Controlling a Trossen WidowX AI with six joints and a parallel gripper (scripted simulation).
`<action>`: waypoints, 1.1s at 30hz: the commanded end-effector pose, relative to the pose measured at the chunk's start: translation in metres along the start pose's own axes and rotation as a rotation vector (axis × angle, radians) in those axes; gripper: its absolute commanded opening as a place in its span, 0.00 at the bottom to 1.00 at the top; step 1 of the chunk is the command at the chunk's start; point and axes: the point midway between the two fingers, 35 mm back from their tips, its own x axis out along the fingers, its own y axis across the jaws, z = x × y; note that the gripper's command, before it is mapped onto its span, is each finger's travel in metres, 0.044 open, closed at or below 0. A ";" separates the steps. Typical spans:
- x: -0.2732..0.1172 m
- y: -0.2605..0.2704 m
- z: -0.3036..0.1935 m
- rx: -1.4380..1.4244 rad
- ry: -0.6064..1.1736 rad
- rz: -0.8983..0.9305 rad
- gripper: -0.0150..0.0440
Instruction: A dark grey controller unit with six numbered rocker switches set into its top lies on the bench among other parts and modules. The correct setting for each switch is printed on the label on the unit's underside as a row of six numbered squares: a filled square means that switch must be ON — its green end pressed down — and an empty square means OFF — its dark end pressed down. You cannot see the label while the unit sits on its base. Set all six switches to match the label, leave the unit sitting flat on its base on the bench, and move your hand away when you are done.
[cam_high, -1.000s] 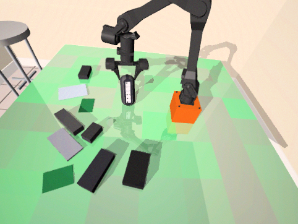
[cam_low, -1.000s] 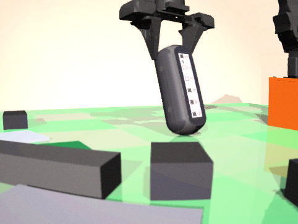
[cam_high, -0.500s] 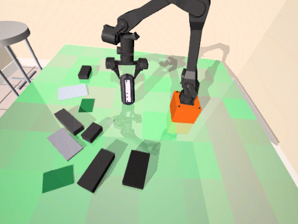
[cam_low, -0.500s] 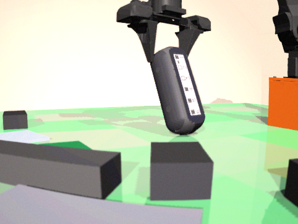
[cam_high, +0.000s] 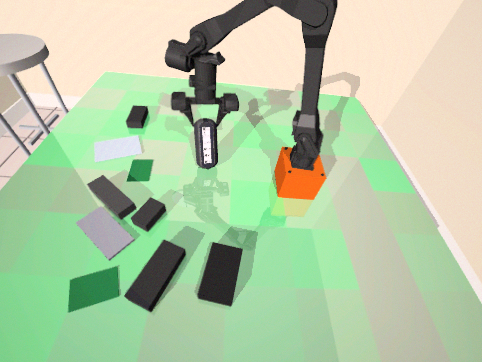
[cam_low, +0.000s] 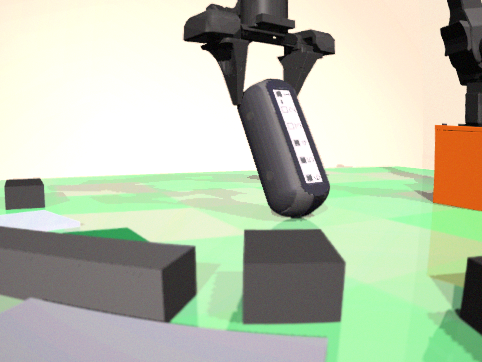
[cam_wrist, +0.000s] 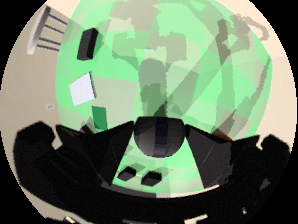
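Observation:
The dark grey controller unit (cam_high: 206, 159) (cam_low: 260, 145) (cam_wrist: 160, 142) hangs on end below my gripper (cam_high: 206, 122) (cam_low: 267, 97) (cam_wrist: 160, 131), which is shut on its upper end. The unit leans, its lower end toward the right in the exterior view. That end is at or just above the bench; contact is unclear. The white label (cam_high: 206, 145) (cam_low: 297, 135) on its underside faces the top and exterior views. From the top in the exterior view, its squares read filled, empty, empty, filled, filled, filled. The rocker switches face away and are hidden.
The orange base block (cam_high: 300, 185) (cam_low: 457, 165) of the arm is at the right. A short dark block (cam_high: 148, 214) (cam_low: 292, 292), a long one (cam_high: 112, 196) (cam_low: 80, 270) and a pale panel (cam_high: 118, 148) (cam_wrist: 82, 90) lie left. Two large black blocks (cam_high: 220, 274) (cam_high: 156, 275) lie in front.

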 end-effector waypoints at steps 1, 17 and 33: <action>0.005 0.000 0.002 -0.008 0.004 -0.009 0.83; 0.011 0.000 0.014 -0.008 0.004 -0.009 0.83; 0.018 0.000 0.024 -0.008 0.003 -0.009 0.83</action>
